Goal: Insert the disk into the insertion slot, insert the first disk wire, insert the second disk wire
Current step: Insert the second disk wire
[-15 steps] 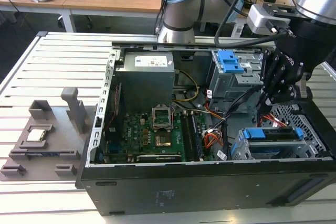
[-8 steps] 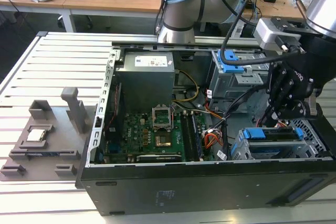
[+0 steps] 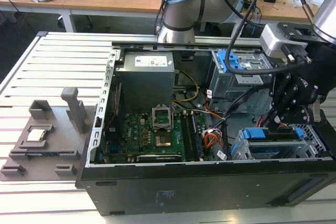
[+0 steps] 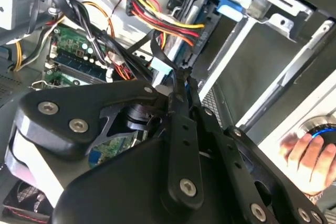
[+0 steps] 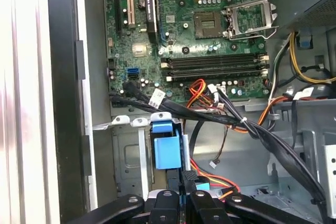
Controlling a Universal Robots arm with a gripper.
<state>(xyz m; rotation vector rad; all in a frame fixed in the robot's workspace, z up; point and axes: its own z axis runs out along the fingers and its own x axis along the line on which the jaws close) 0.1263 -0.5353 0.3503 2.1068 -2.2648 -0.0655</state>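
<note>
The disk's blue carrier [image 3: 265, 134] stands edge-up inside the insertion slot [image 3: 314, 142], the low grey cage at the exterior view's right. In the first wrist view the blue carrier [image 5: 168, 150] sits in the bay just beyond my fingers. My gripper [image 3: 280, 121] hangs right over the disk's end, shut on a black disk wire with a light blue plug [image 5: 200, 184]. In the second wrist view the gripper [image 4: 181, 81] pinches that black wire beside the pale blue plug [image 4: 163, 70]. A connector with yellow, red and black wires [image 4: 157, 17] hangs loose near the cage.
The taller grey cage with a blue latch [image 3: 236, 60] stands behind the slot. Bundled black cables [image 5: 252, 129] cross between the motherboard [image 3: 152, 135] and the cage. A person's hand [image 4: 310, 156] rests on a round blue-ringed object outside the case.
</note>
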